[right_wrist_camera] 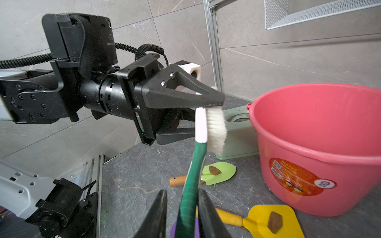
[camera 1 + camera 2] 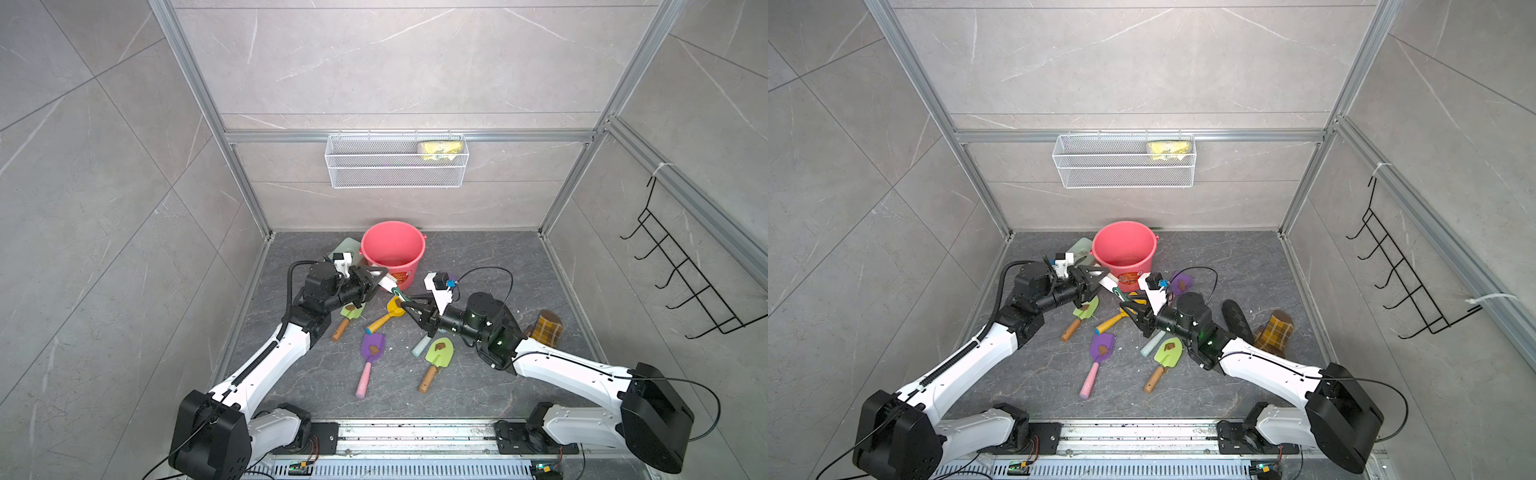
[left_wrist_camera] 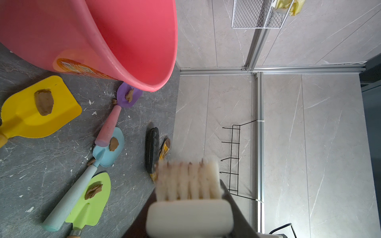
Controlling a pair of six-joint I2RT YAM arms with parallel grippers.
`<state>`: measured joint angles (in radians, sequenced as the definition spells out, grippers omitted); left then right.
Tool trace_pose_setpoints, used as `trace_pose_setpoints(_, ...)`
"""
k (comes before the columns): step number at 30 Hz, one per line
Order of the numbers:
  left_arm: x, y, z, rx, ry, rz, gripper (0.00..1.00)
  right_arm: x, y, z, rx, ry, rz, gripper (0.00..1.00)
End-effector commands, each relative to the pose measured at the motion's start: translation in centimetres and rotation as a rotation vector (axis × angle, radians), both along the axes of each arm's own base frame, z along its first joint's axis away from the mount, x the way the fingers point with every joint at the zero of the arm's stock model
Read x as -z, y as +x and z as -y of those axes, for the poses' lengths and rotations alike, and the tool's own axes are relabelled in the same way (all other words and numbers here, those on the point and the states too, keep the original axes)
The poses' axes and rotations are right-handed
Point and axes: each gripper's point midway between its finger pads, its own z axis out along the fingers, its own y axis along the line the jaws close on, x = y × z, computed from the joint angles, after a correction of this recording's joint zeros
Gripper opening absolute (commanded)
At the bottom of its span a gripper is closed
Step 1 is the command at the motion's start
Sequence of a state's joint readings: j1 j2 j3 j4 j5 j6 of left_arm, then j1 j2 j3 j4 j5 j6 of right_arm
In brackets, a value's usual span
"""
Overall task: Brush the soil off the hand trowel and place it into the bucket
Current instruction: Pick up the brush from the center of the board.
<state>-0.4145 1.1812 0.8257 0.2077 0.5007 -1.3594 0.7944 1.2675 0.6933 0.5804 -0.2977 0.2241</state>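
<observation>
The left end effector [image 1: 207,118] pinched the head of the brush [image 1: 198,162]; the right end effector [image 1: 182,191] straddled its green handle, closure not determinable.

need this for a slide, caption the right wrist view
The left gripper clamps the brush by its head while the right gripper straddles the green handle, beside the pink bucket.

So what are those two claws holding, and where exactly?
One brush, shared: the left claw grips its white bristle head, the right claw its green handle.
</observation>
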Motion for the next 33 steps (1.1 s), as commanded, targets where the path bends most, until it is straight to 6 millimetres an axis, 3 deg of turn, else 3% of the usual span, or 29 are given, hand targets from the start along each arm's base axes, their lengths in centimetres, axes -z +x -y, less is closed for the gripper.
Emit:
trace_pose_setpoints(1, -2.2, -0.4, 0.1, 0.012, -0.044, 0.054, 0.0, -1.8, 0.0, -0.6, -0.018, 0.026, 0.033, 0.26)
trace_pose_setpoints(6, -2.1, -0.5, 0.1, 0.011, -0.043, 0.051, 0.0, -2.1, 0.2, -0.8, -0.019, 0.029, 0.029, 0.18)
trace_pose_setpoints(10, -1.7, -0.4, 0.0, 0.005, -0.037, 0.044, 0.0, -2.1, 0.3, -0.6, -0.003, 0.025, 0.015, 0.0)
trace_pose_setpoints(12, -1.4, -0.4, -0.1, -0.002, -0.031, 0.038, 0.0, -2.0, 0.5, -0.4, 0.01, 0.017, 0.003, 0.0)
trace_pose_setpoints(13, -1.2, -0.3, -0.2, -0.008, -0.026, 0.038, 0.05, -1.9, 0.5, -0.2, 0.018, 0.014, -0.007, 0.0)
trace_pose_setpoints(16, -0.8, -0.2, -0.5, -0.025, 0.005, 0.043, 0.34, -1.5, 0.9, 0.4, 0.042, 0.001, -0.053, 0.0)
trace_pose_setpoints(22, 0.3, 0.0, -2.0, -0.06, 0.155, 0.074, 0.71, -0.7, 1.6, 3.3, 0.082, 0.022, -0.21, 0.0)
trace_pose_setpoints(24, 0.9, -0.1, -2.7, -0.077, 0.224, 0.091, 0.77, -0.8, 1.8, 4.7, 0.101, 0.039, -0.262, 0.0)
trace_pose_setpoints(29, 3.2, -0.5, -4.2, -0.068, 0.435, 0.165, 0.77, -1.5, 2.9, 9.1, 0.169, 0.097, -0.402, 0.0)
trace_pose_setpoints(33, 6.0, -2.0, -2.4, 0.084, 0.583, 0.22, 0.76, -2.3, 3.8, 12.5, 0.233, 0.144, -0.491, 0.0)
